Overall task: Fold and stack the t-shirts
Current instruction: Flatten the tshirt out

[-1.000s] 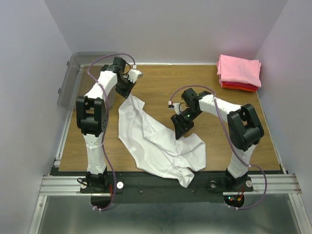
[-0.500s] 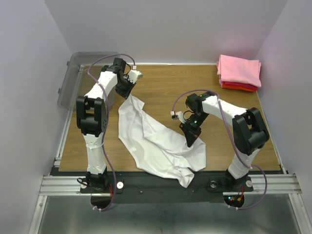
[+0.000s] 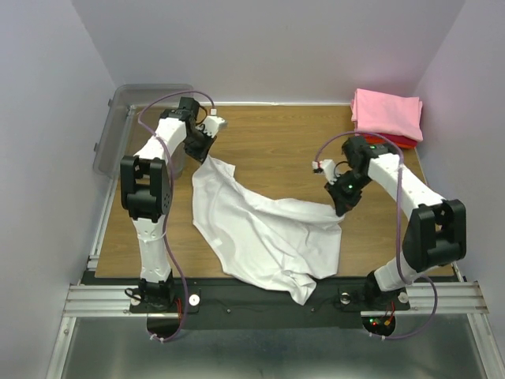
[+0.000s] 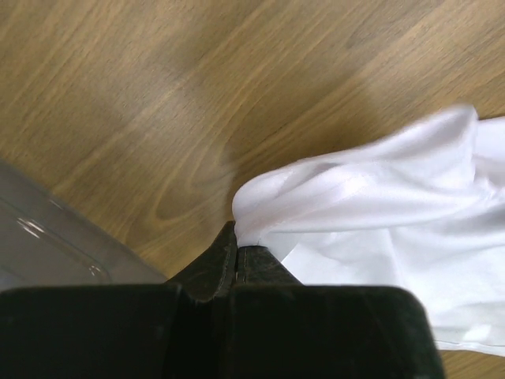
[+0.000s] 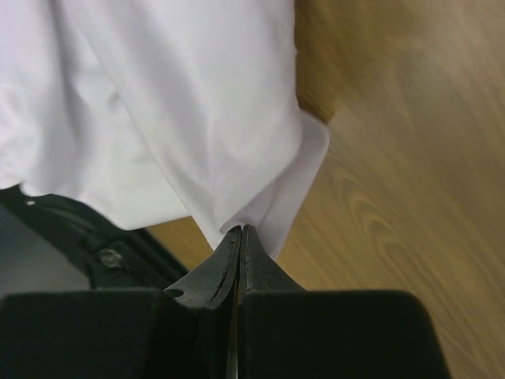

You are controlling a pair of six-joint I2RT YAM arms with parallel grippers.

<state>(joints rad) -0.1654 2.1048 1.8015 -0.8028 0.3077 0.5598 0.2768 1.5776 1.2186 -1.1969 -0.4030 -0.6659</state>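
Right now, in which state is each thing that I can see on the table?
white t-shirt: unfolded, rumpled, held at two edges.
pink t-shirt: folded, lying on top of the red one.
red t-shirt: folded, under the pink one.
left gripper: shut on the white t-shirt.
right gripper: shut on the white t-shirt.

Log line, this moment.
left end effector shut on white t-shirt | right end effector shut on it too | pink t-shirt folded atop red t-shirt

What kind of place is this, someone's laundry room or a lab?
Most likely a robot lab work cell, not a home: a wooden table boxed in by plain pale panels, with the left arm and right arm mounted on an aluminium rail frame.
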